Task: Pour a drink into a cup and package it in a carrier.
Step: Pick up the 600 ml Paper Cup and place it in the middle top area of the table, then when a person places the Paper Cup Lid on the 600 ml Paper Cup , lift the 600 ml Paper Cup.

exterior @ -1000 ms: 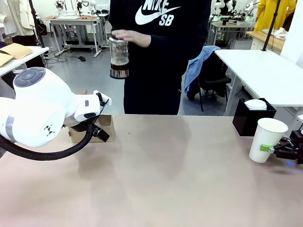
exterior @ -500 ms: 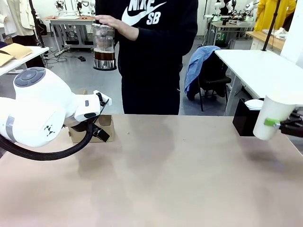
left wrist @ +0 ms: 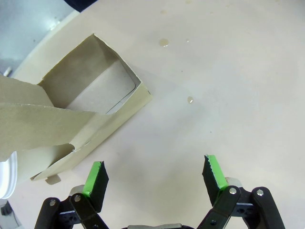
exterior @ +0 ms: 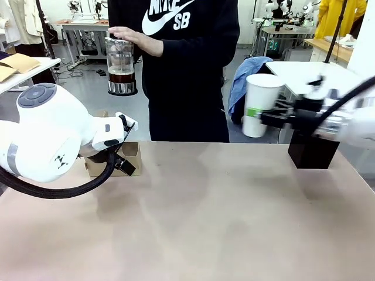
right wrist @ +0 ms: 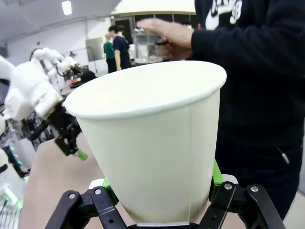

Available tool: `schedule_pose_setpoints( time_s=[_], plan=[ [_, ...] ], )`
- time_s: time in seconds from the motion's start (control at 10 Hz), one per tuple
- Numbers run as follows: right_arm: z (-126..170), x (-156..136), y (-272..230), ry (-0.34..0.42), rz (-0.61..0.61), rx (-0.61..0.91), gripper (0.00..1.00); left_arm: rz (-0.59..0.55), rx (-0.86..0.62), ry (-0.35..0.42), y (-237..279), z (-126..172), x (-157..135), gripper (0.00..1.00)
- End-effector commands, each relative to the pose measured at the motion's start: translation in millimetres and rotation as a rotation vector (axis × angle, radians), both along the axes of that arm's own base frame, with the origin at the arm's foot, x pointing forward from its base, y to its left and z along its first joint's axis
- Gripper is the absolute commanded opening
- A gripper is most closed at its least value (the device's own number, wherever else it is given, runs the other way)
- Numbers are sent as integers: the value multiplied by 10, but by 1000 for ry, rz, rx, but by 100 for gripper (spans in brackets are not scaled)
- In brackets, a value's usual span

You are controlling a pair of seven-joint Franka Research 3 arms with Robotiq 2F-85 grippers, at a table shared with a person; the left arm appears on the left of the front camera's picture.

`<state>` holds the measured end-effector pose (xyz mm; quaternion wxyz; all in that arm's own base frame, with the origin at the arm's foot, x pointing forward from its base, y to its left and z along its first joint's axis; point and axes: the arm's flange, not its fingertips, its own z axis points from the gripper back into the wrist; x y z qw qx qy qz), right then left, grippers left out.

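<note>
Holding drink, person stands beyond carrier, cup.

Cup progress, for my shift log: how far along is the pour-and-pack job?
Done: the right end effector grips the cup, held in the air toward the person. In hand: the person's hand holds the jug upright, the drink inside, apart from the cup. Left: pouring, then packing; the carrier sits on the table by the open left end effector.

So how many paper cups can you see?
1: the tall white cup, held in the jaws of the right arm, near the person. Others may hide behind that arm.
</note>
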<state>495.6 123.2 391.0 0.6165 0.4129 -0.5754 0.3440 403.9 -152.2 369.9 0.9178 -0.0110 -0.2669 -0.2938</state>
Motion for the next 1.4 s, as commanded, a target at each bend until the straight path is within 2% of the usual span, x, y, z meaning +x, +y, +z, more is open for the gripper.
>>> schedule_pose_setpoints(
  time_s=[0.0,0.2,0.4,0.5,0.8,1.3],
  plan=[
    [-361,543,188,5,-55,11,81,0,-2,-1,4,5,-3,100],
    [-661,697,350,28,-99,35,81,0,-2,-1,4,5,-3,100],
    [-987,712,427,56,-141,33,81,0,-2,-1,4,5,-3,100],
    [-942,723,433,15,-149,19,81,0,-2,-1,4,5,-3,100],
    [-1031,718,363,57,-109,35,81,0,-2,-1,4,5,-3,100],
    [-1031,718,363,57,-109,35,81,0,-2,-1,4,5,-3,100]
  ],
)
